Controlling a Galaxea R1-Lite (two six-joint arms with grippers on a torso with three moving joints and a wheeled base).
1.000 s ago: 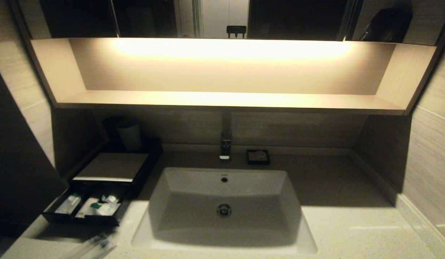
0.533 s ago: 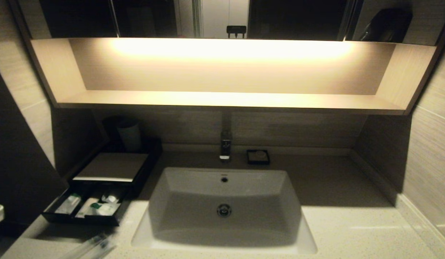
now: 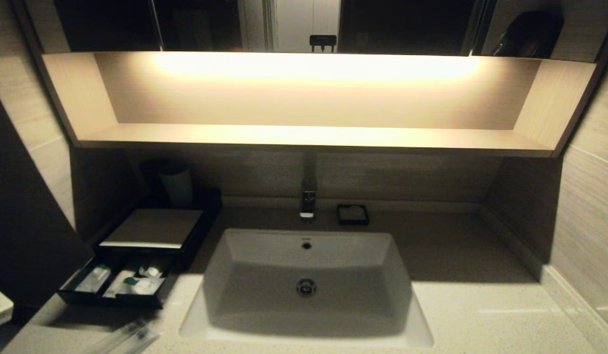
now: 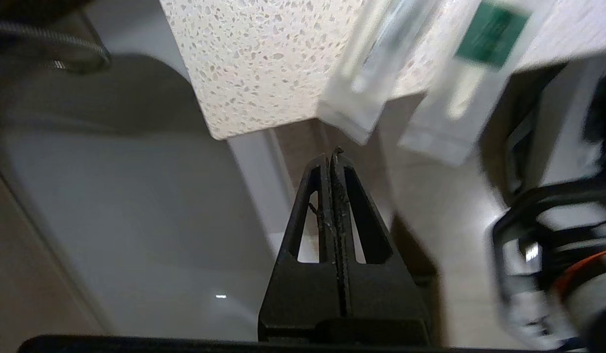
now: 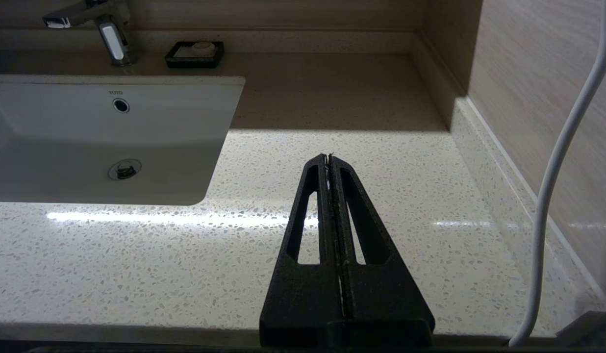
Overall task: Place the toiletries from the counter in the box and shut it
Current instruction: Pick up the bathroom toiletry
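The black box (image 3: 151,227) stands at the counter's (image 3: 481,314) back left with its drawer (image 3: 109,299) pulled out; several wrapped toiletries (image 3: 136,284) lie in it. Two long slim clear packets (image 3: 129,338) lie on the counter's front left corner. In the left wrist view they (image 4: 469,73) overhang the counter's edge (image 4: 264,63), one with a green label. My left gripper (image 4: 331,157) is shut and empty, just off the counter's corner, apart from the packets. My right gripper (image 5: 328,158) is shut and empty above the counter right of the sink (image 5: 219,147).
A pale cup (image 3: 177,186) stands behind the box. A tap (image 3: 308,199) and a small black dish (image 3: 352,215) are behind the sink (image 3: 235,275). A lit wooden shelf (image 3: 309,135) hangs above. A wall (image 5: 538,98) and a white cable (image 5: 553,171) are to the right.
A white part of my left arm has come into the head view at the far left edge and shifted a little lower. The packets and box have not moved.
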